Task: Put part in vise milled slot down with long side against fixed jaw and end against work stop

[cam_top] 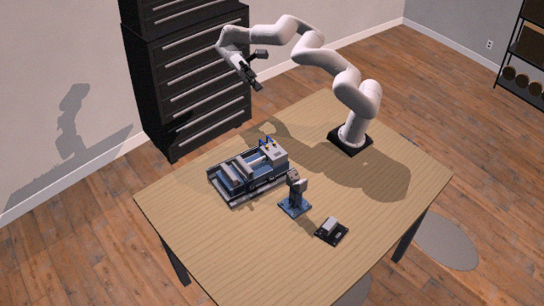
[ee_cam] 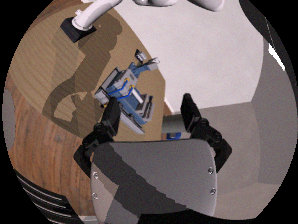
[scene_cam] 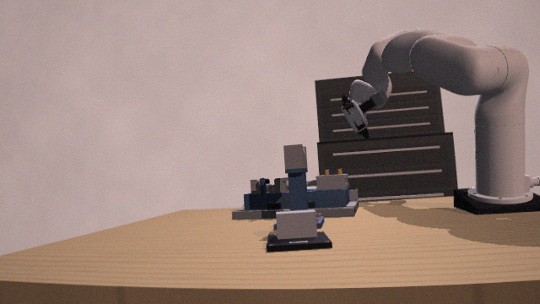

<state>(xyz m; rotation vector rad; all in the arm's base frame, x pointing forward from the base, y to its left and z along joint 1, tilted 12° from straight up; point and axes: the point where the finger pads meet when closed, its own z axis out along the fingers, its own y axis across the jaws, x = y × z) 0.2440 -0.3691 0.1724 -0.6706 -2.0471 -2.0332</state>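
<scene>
The part, a grey block (cam_top: pixel 329 225), lies on the black infeed plate (cam_top: pixel 331 232) near the table's front right; both also show in the exterior view, the part (scene_cam: pixel 296 225) on the plate (scene_cam: pixel 299 243). The blue vise (cam_top: pixel 247 171) stands open at the table's middle, with the air cylinder's grey housing (cam_top: pixel 274 157) at its far end. The V-block (cam_top: pixel 296 192) stands on a blue post between vise and plate. My gripper (cam_top: pixel 253 82) is open and empty, high in the air behind the vise, far from the part. In the wrist view its fingers frame the vise (ee_cam: pixel 127 92) far below.
A tall black drawer cabinet (cam_top: pixel 187 68) stands behind the table, close to the gripper. The arm's base (cam_top: pixel 349 140) is bolted at the table's back right. A shelf rack (cam_top: pixel 524 51) stands at the far right of the room.
</scene>
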